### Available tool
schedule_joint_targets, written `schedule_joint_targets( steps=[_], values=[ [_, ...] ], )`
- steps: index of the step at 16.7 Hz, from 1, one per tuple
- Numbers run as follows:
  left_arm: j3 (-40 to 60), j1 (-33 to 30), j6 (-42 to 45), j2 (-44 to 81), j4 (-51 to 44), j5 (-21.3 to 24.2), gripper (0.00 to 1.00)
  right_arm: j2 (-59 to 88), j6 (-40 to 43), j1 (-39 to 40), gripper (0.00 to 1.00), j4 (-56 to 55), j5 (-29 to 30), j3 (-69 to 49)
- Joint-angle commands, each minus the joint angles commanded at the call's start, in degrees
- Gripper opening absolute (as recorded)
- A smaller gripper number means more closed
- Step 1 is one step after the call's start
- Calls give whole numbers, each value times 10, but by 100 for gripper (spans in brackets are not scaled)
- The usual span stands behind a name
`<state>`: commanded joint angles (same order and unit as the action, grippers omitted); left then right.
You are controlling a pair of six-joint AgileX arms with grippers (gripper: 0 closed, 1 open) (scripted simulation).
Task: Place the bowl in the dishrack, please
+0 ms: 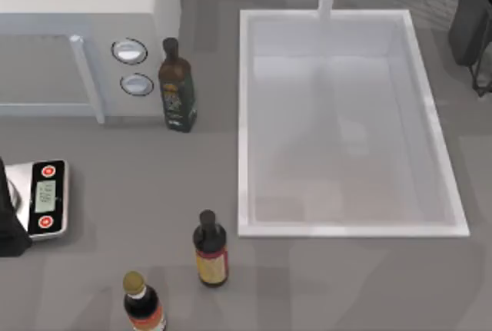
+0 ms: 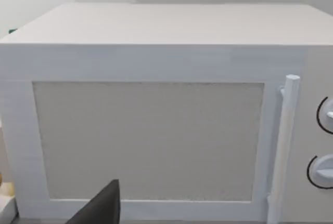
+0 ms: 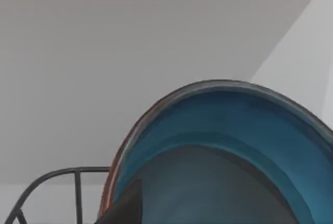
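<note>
Grey worktop (image 1: 115,216) is stretching under everything, with a white sink basin (image 1: 244,124) sunk into it right of centre. At ten o'clock a white microwave (image 1: 84,8) is standing with two dials, and a dark bottle (image 1: 176,85) is standing just beside it. Two more bottles are waiting near six o'clock, one with a black cap (image 1: 210,248) and one with a gold cap (image 1: 143,304), and a kitchen scale (image 1: 44,196) is sitting at nine o'clock.

Up at two o'clock, the right arm (image 1: 470,16) is hanging at the worktop's edge over thin dark wires of the dishrack (image 1: 438,1). Its wrist camera is looking into the teal-blue bowl (image 3: 229,125), tilted close against the lens, with a dishrack wire (image 3: 57,174) beside its reddish rim. Whether that gripper is clamping the bowl I cannot tell.

The left arm (image 1: 9,223) is sitting at nine o'clock, facing the microwave door (image 2: 148,141).
</note>
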<state>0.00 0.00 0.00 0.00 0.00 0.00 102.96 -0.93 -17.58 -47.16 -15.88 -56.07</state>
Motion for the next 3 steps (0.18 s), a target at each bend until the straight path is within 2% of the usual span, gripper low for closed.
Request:
schedule_joint_targets(
  steps=[3],
  values=[
    [0,0,0,0,0,0,100,0,0,0,100,0,0,0]
  ],
)
